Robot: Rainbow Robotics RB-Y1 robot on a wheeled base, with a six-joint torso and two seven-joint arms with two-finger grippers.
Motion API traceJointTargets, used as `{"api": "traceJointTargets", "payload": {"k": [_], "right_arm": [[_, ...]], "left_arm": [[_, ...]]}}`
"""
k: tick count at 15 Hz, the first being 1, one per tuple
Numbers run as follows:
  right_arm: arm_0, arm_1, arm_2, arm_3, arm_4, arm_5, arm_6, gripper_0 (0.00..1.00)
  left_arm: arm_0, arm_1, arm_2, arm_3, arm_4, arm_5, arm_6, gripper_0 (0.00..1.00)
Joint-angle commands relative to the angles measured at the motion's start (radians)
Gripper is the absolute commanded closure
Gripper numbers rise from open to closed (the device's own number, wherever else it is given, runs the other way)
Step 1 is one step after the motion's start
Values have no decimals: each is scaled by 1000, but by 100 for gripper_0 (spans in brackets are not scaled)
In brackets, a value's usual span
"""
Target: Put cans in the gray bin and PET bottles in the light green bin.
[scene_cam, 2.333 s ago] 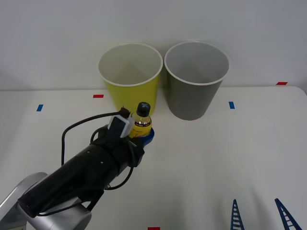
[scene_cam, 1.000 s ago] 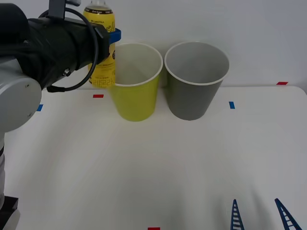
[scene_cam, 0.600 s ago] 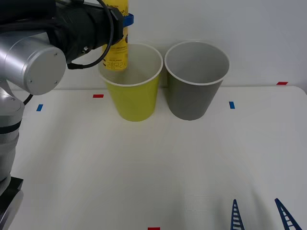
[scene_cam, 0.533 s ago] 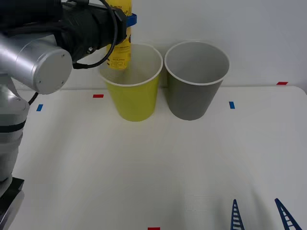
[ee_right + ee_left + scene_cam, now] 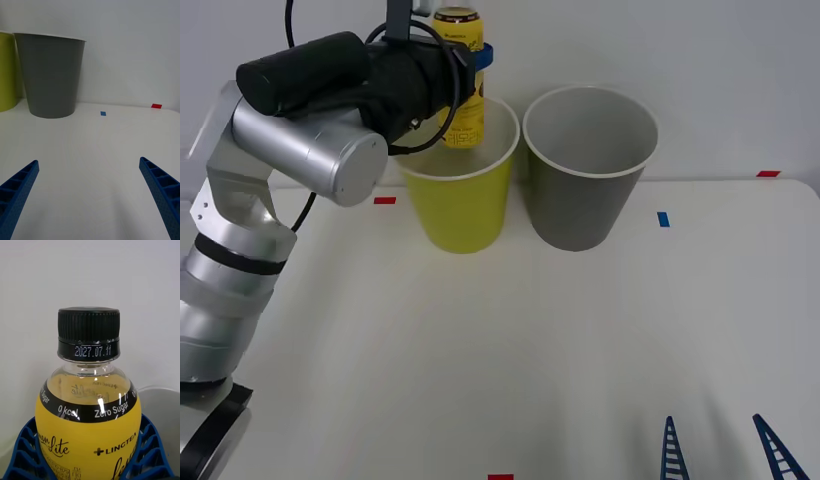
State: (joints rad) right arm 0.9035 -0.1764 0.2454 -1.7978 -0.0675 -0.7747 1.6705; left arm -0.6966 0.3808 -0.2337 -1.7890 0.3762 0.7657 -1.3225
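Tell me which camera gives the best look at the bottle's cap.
The left wrist view: the black cap sits close and upright, with its ribbing and printed date readable above the bottle held in the left gripper. In the front view the cap is out of sight, cut off by the picture's top edge.

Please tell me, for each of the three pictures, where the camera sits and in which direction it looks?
Front view: above the arms, looking down at the table; the left arm holds the bottle over the green bin.
Right wrist view: low over the table, facing the gray bin; right claw open.
Left wrist view: behind the left claw, facing the bottle cap.
Shared: every view shows the gray bin.
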Motion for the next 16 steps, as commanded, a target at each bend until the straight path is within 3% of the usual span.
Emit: {"api": "traceJointTargets", "payload": {"k": [1, 6, 10, 13, 14, 15, 16], "right_arm": [[0, 0, 0, 0, 0, 0, 0, 7], [0, 0, 0, 0, 0, 0, 0, 7], [0, 0, 0, 0, 0, 0, 0, 7], [0, 0, 0, 0, 0, 0, 0, 7], [0, 0, 0, 0, 0, 0, 0, 7], [0, 0, 0, 0, 0, 0, 0, 7], [0, 0, 0, 0, 0, 0, 0, 7]], "left_arm": [[0, -2, -4, 19, -57, -19, -15, 100], [0, -11, -6, 30, -149, -51, -15, 100], [-1, -34, -13, 89, -146, -144, -7, 100], [0, -34, -13, 89, -134, -155, 5, 100], [0, -34, -13, 89, -132, -155, 6, 71], [0, -31, -13, 89, -132, -155, 8, 0], [0, -29, -13, 89, -129, -157, 11, 0]]}}
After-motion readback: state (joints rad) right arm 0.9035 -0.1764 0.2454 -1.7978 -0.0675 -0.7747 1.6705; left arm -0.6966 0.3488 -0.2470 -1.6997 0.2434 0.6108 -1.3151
